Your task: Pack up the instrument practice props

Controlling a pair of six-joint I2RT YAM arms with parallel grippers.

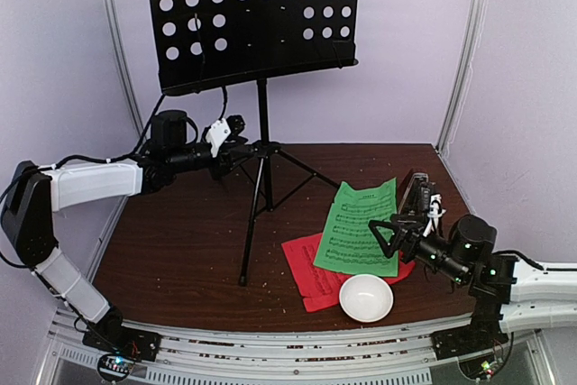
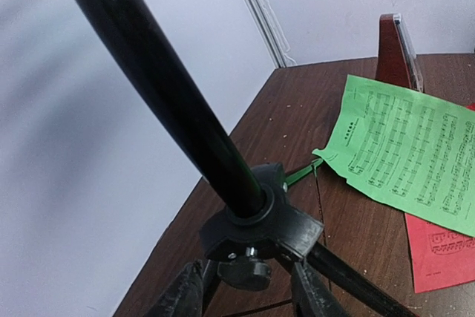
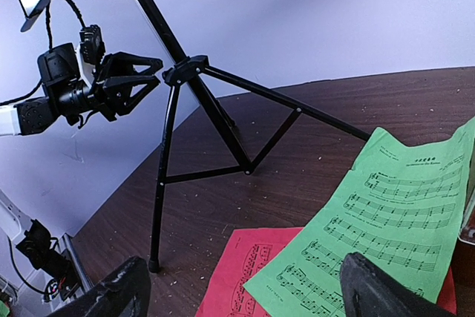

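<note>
A: Step in hand?

B: Stand first, by my reading. Left gripper [image 3: 157, 72] is level with the hub [image 3: 185, 70] of the stand [image 1: 261, 114], fingers apart, tips just beside it, clamped on nothing. Nothing is packed yet.

A: Right gripper [image 1: 380, 239]?

B: Fingers apart, empty, over the sheets toward the right edge.

A: Next move?

B: Judgement: close on the hub, then fold the legs. The stand is tall and could tip, so go slowly.

A: Count.

B: Stand, 1, back centre. Green sheet [image 1: 361, 227], 1, lying on the red sheet [image 1: 306, 272]. One red seen; cannot tell if there are more. Metronome [image 1: 413, 194], 1, right edge. Bowl [image 1: 365, 297], 1, near edge.
</note>
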